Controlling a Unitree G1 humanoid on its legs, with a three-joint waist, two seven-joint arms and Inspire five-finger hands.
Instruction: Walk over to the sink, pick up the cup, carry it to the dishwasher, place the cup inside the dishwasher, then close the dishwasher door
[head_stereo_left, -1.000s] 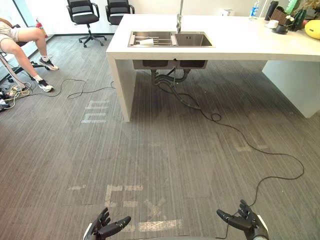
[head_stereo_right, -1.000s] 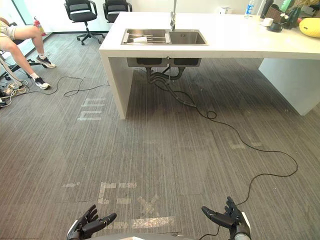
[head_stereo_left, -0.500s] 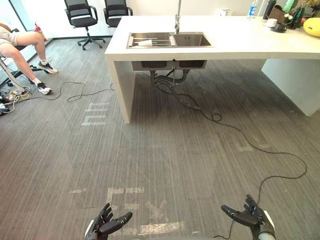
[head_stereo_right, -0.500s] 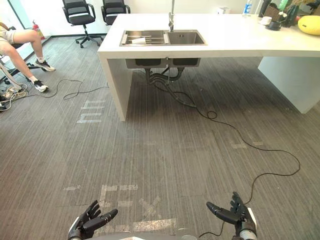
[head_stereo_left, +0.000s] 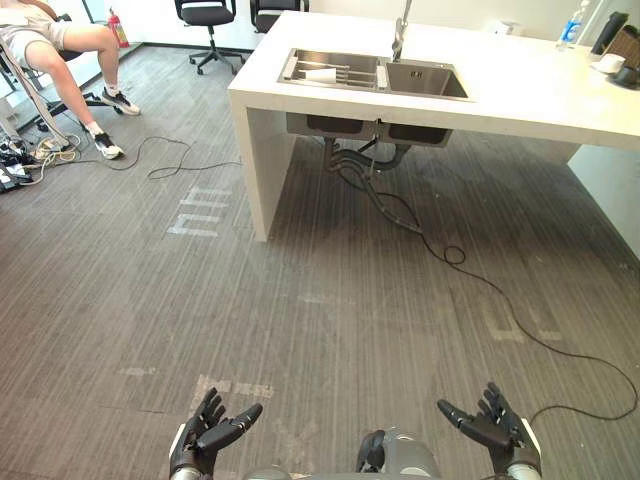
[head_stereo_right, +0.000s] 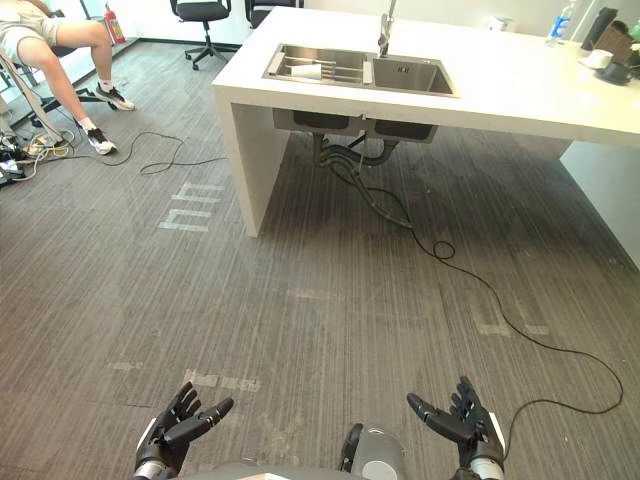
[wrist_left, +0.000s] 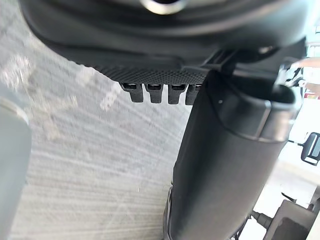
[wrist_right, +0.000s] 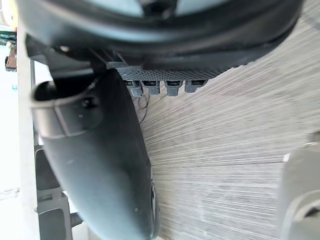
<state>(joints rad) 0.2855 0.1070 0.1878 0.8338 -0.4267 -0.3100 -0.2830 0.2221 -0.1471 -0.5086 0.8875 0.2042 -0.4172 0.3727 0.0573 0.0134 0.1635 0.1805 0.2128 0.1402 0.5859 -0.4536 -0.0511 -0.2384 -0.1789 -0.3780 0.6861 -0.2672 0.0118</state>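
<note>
One small indistinct cup (head_stereo_left: 322, 74) in sink (head_stereo_left: 432, 82)

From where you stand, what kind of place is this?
Probably an office or lab with a kitchen mock-up: a white counter with a steel sink and tap, office chairs behind it, and floor tape marks.

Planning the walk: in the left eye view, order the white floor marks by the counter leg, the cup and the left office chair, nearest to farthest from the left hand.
1. White floor marks, on the carpet ahead of the left hand.
2. Cup, in the sink, left basin.
3. Left office chair, beyond the counter, far left.
</note>
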